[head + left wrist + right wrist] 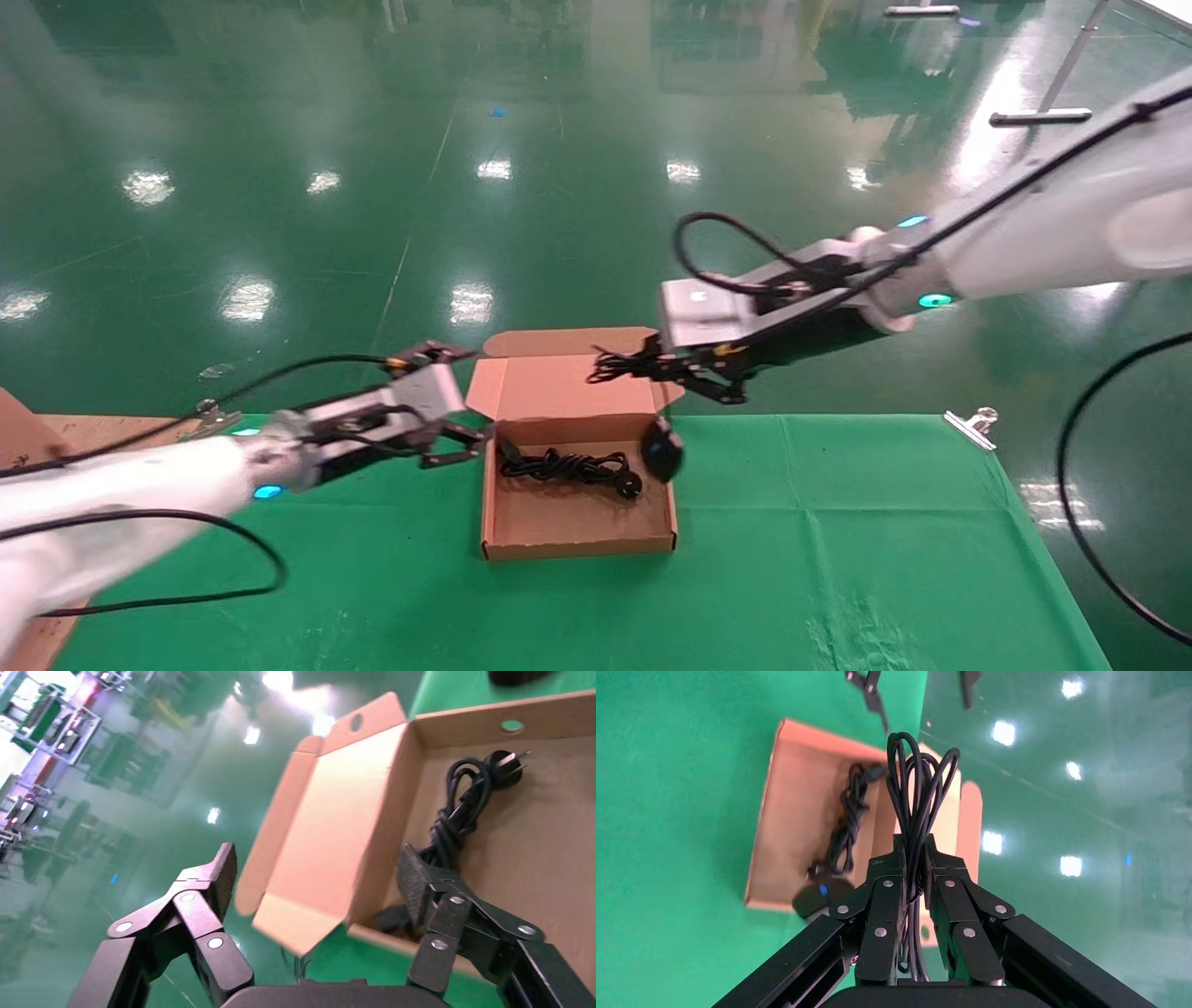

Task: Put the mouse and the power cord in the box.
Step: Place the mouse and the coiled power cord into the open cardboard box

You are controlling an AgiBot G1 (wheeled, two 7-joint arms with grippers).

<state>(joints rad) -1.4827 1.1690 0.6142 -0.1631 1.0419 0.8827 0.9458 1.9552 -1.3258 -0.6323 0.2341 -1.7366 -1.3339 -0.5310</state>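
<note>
Box (577,522) sits open mid-table, cord (566,464) inside. Right gripper (914,874) pinches the looped cable above its far right corner; mouse (662,450) dangles light and swingy at the rim. Left gripper (316,881) spread at the left flap.

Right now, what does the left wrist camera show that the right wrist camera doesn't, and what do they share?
Only the left wrist view shows the oval hole in a side wall of the box. Only the right wrist view shows the right tool shut on the thin black cable, with the small black oval mouse dangling at the box edge. Both show the left tool open and the shallow brown cardboard box holding the bundled black power cord.
</note>
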